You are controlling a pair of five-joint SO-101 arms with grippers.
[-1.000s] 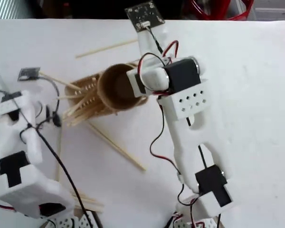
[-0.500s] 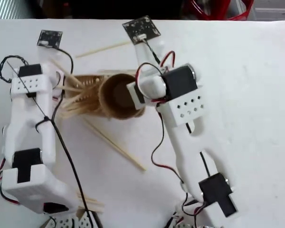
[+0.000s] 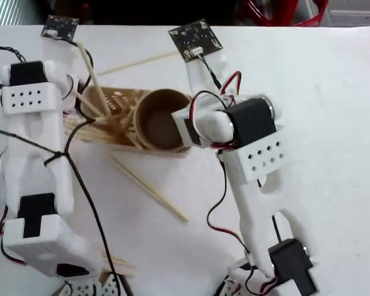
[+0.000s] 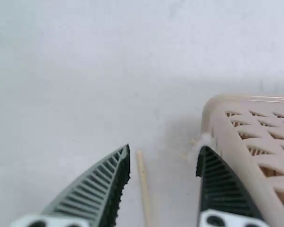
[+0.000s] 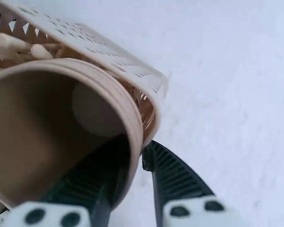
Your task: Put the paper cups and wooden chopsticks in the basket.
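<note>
Brown paper cup (image 5: 47,132) is pinched at the rim by the right gripper (image 5: 135,151), one finger inside the wall, one outside, clamped tight. The cup sits tilted at the end of the beige plastic lattice basket (image 3: 111,92) nearest that arm. Honestly can't tell if its base is inside the basket or just leaning on the edge.

The left gripper (image 4: 164,151) is at the basket's opposite end, spread wide. A thin wooden chopstick (image 4: 142,184) lies loose in the gap, so nothing's actually held. One finger is right against the basket's corner.

My worries: if the cup only rests on the edge, letting go could roll it off beside the basket. That finger on the corner could shove the light basket sideways when it closes, and the round stick could skid out of a sloppy pinch. Two more loose sticks wait either side of the basket: the far stick (image 3: 142,61) and the near stick (image 3: 151,188).
</note>
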